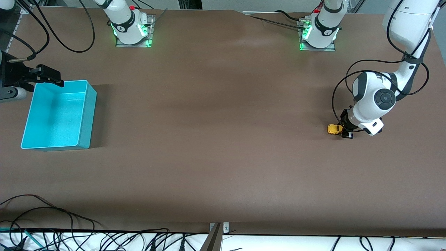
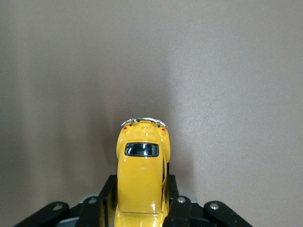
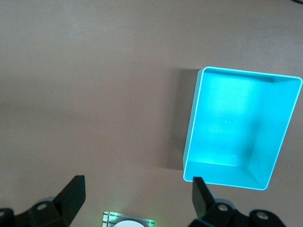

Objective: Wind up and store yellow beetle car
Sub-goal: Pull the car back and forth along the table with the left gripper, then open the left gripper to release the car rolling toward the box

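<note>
The table (image 1: pixel 216 139) is covered edge to edge in a plain matte brown sheet, with faint lighter bands running across it. Two arm bases are bolted along the edge farthest from the front camera, each ringed with green light. Black cables (image 1: pixel 69 237) lie in loops off the table's near edge, over a white floor strip, and more cables hang at the corner by the right arm's base.

The yellow beetle car (image 1: pixel 335 129) sits on the table toward the left arm's end, roughly midway between the near and far edges. The left pincer (image 1: pixel 345 129) is down at table level and closed on the car: in the left wrist view its black fingers (image 2: pixel 106 201) press against both flanks of the car (image 2: pixel 141 179), whose chrome bumper end points away from the wrist.

The teal bin (image 1: pixel 55 116) stands near the right arm's end of the table, well apart from the car. The right pincer (image 1: pixel 50 77) hangs over the bin's far rim, its fingers (image 3: pixel 71 194) spread wide and holding nothing; this arm waits.
</note>
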Robot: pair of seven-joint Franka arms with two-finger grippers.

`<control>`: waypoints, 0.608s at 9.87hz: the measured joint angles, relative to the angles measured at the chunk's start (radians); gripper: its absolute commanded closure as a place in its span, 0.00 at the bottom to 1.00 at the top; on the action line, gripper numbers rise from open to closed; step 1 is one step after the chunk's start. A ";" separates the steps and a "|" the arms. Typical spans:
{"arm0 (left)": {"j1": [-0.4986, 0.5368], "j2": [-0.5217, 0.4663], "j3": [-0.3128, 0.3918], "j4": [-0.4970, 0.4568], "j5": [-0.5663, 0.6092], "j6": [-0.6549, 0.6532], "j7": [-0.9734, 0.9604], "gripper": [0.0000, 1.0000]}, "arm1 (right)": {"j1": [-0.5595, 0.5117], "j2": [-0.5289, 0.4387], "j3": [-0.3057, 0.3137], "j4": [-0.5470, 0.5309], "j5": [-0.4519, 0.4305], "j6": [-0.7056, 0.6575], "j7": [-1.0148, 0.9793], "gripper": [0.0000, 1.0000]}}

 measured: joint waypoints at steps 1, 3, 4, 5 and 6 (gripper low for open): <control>0.001 0.000 0.000 0.000 0.001 0.000 0.000 0.72 | 0.000 0.000 0.000 0.000 0.000 0.000 0.000 0.00; 0.002 0.000 0.000 0.001 0.001 0.000 0.000 0.46 | 0.000 0.000 0.000 0.000 0.000 0.000 0.000 0.00; 0.003 0.000 0.000 0.001 0.001 0.000 -0.001 0.32 | 0.000 0.000 0.000 0.000 0.000 0.000 0.000 0.00; 0.005 0.016 0.003 0.000 0.002 0.006 -0.001 0.20 | 0.000 0.000 0.000 0.000 0.000 0.000 0.000 0.00; 0.010 0.040 0.006 0.003 0.002 0.034 -0.001 0.14 | 0.000 0.000 0.000 0.000 0.000 0.000 0.000 0.00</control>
